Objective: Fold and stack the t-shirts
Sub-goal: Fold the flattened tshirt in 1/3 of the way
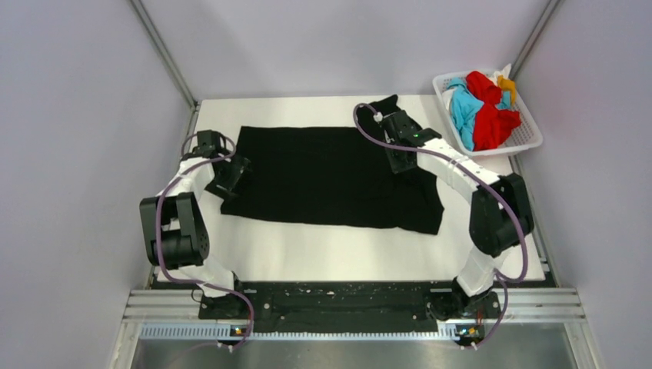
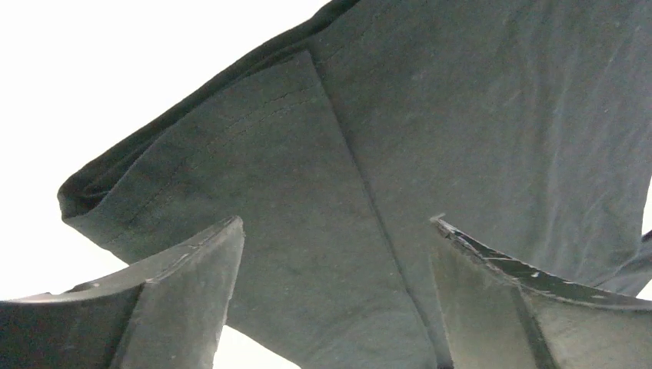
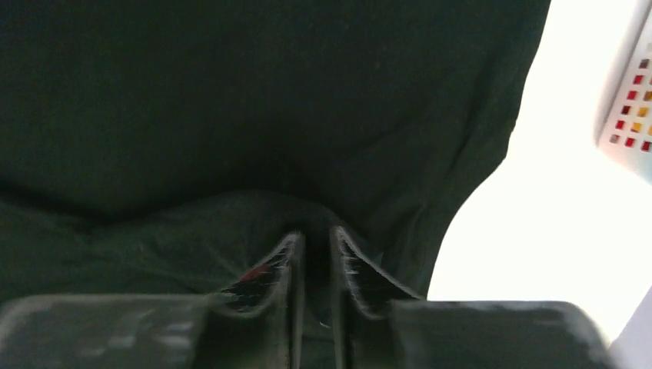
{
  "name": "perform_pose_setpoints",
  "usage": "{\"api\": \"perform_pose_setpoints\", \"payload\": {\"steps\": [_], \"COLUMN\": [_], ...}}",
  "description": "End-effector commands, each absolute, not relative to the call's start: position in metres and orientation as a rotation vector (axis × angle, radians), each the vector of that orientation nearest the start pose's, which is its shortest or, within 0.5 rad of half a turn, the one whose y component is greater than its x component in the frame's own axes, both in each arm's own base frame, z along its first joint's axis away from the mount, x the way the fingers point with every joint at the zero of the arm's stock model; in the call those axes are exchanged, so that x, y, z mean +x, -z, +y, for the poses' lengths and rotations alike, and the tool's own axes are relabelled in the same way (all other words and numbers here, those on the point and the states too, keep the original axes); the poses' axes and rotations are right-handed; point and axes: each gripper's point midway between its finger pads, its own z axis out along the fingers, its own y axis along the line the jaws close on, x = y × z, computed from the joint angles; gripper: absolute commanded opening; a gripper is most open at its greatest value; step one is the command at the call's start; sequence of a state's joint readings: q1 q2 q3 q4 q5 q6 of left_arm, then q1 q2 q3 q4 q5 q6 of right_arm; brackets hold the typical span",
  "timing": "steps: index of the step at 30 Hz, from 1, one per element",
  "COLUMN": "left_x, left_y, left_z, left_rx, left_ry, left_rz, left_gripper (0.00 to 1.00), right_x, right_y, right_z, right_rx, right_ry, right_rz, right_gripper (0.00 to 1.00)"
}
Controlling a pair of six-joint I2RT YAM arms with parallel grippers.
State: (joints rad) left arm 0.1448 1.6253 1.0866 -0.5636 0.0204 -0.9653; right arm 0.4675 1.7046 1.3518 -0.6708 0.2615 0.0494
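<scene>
Shirt: you have the black shirt (image 1: 330, 177) spread on the tabletop (image 1: 307, 254), not folded yet.
Left jaws: spread over a sleeve.
Right jaws: just opening, empty, above the shirt.
Left to do: all folding; other shirts (image 1: 486, 115) sit in the basket (image 1: 530, 144).

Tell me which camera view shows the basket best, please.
The top view: it shows the whole basket, at the far right, with coloured shirts inside. The right wrist view catches only a blurred piece of the basket at the picture's right edge. The left wrist view does not show it.
</scene>
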Motion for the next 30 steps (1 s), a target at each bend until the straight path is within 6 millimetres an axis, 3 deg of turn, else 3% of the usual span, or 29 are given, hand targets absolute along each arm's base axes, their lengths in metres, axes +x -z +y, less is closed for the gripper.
{"api": "perform_pose_setpoints", "payload": {"steps": [1, 2, 4, 5, 6, 10, 14, 18, 24, 30], "left_x": [0.388, 0.387, 0.388, 0.387, 0.386, 0.382, 0.377, 0.373, 0.367, 0.369], "left_y": [-0.107, -0.113, -0.128, -0.133, -0.136, -0.14, -0.134, -0.126, -0.101, -0.083], "left_z": [0.026, 0.028, 0.03, 0.029, 0.028, 0.012, -0.011, -0.031, -0.032, -0.035], "left_rx": [-1.345, -1.337, -1.305, -1.287, -1.273, -1.196, -1.11, -1.014, -0.978, -0.979], "left_ry": [0.267, 0.256, 0.253, 0.258, 0.268, 0.383, 0.5, 0.53, 0.48, 0.484], "left_rz": [2.213, 2.209, 2.195, 2.191, 2.188, 2.204, 2.25, 2.315, 2.404, 2.471], "left_gripper": [0.99, 0.99, 0.99, 0.99, 0.99, 0.99, 0.99, 0.99, 0.99, 0.99], "right_x": [0.42, 0.424, 0.427, 0.427, 0.424, 0.396, 0.349, 0.325, 0.315, 0.325], "right_y": [-0.128, -0.127, -0.13, -0.136, -0.141, -0.15, -0.132, -0.112, -0.081, -0.062], "right_z": [0.145, 0.142, 0.137, 0.136, 0.136, 0.146, 0.185, 0.199, 0.212, 0.22], "right_rx": [-0.385, -0.362, -0.303, -0.27, -0.247, -0.191, -0.252, -0.255, -0.248, -0.251], "right_ry": [0.144, 0.159, 0.178, 0.17, 0.149, -0.04, -0.419, -0.575, -0.682, -0.652], "right_rz": [2.436, 2.44, 2.433, 2.411, 2.396, 2.358, 2.397, 2.44, 2.499, 2.51], "right_gripper": [0.28, 0.46, 0.65, 0.88, 0.97, 0.99, 0.99, 0.99, 0.99, 0.99]}}
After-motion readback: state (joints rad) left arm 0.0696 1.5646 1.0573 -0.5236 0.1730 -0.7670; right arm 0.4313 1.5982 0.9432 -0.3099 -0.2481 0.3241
